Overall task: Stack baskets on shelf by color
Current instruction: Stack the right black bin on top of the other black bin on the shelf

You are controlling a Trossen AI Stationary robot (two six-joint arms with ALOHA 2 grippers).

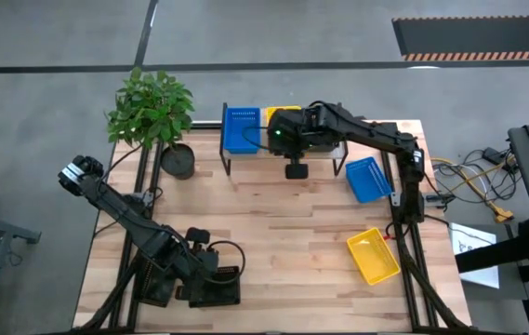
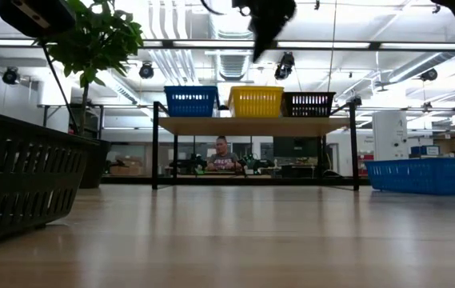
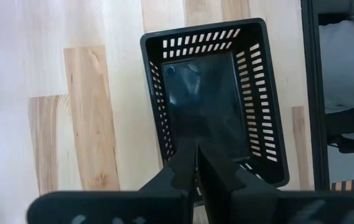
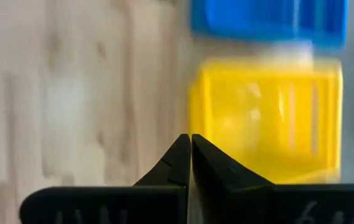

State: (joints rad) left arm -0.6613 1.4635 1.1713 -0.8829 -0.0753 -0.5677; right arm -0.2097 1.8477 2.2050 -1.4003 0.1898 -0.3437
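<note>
On the shelf (image 2: pixel 255 125) at the far edge of the counter (image 1: pixel 273 251) sit 3 baskets side by side: a blue basket (image 2: pixel 190 101), a yellow basket (image 2: pixel 255 102) and a black basket (image 2: pixel 308 104). The right gripper (image 4: pixel 191 146) hangs above the shelf's yellow basket, its jaws pressed together and holding nothing. A second blue basket (image 1: pixel 368 179) and a second yellow basket (image 1: pixel 374 255) lie loose on the counter's right side. Near the front left corner, the left gripper (image 3: pixel 196 163) hangs with its jaws closed and empty above the near rim of another black basket (image 3: pixel 214 99). A potted plant (image 1: pixel 155 116) stands left of the shelf.
</note>
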